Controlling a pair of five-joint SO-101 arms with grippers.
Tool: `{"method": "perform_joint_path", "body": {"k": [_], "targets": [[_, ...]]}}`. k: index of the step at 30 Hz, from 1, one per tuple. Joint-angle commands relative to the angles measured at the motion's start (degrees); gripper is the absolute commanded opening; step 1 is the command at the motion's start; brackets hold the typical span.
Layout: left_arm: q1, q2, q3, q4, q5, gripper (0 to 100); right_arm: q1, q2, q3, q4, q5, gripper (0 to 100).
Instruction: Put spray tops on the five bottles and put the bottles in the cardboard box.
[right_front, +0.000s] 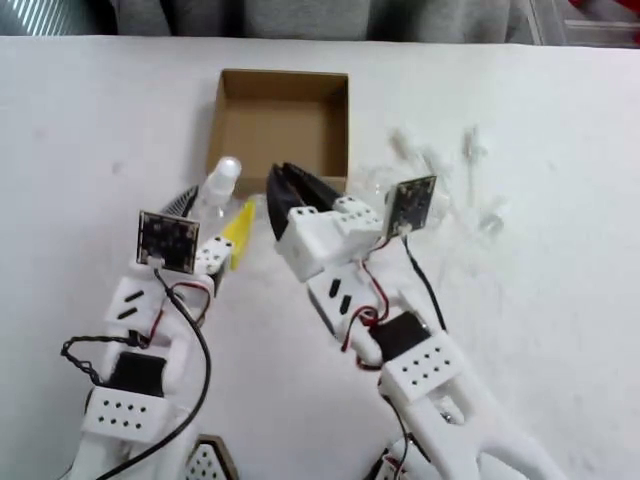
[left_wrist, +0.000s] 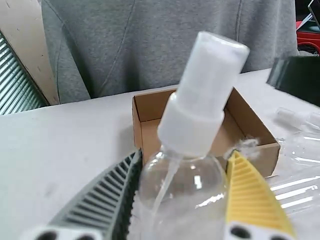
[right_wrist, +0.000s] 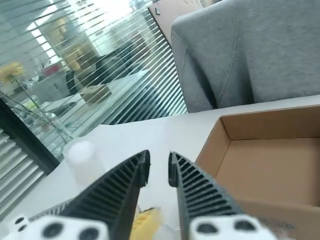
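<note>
Overhead, left jaws clamp the capped bottle (right_front: 217, 190); right jaws slightly apart beside box (right_front: 285, 120)

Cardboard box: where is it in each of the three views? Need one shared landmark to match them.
High view: cardboard box sits top centre, open side up.
Left wrist view: box lies behind the bottle clamped in the left gripper.
Right wrist view: box lies past the right gripper, off to one side.
Shared landmark: the bottle's white spray top, near a box corner.
</note>
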Motion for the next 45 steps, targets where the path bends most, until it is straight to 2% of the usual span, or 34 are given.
{"method": "perform_joint_path", "body": {"k": [1,13,28,32,37,40,45], "targets": [[-0.57,-1.27,-0.70,-1.58,0.09,25,-0.66,2.77,-0.44,-6.37,0.26,4.8],[-0.48,-1.27,-0.70,-1.58,0.09,25,-7.52,0.66,0.44,-6.55,0.70,4.8],[-0.13,-1.27,-0.62,-1.58,0.09,25,-6.29,-0.04,-1.05,-6.11,0.79,4.9],[-0.48,-1.27,-0.62,-1.58,0.09,25,-1.10,-6.46,-0.18,-0.40,0.79,4.9],[-0.57,-1.27,-0.79,-1.67,0.09,25,4.44,-15.60,-0.09,11.65,0.79,5.1],[-0.48,-1.19,-1.14,-3.87,0.09,25,5.05,-19.56,2.37,17.71,0.79,5.1],[-0.57,-1.10,-4.31,-6.24,0.00,25,5.14,-26.07,11.69,19.47,2.73,5.2]]}}
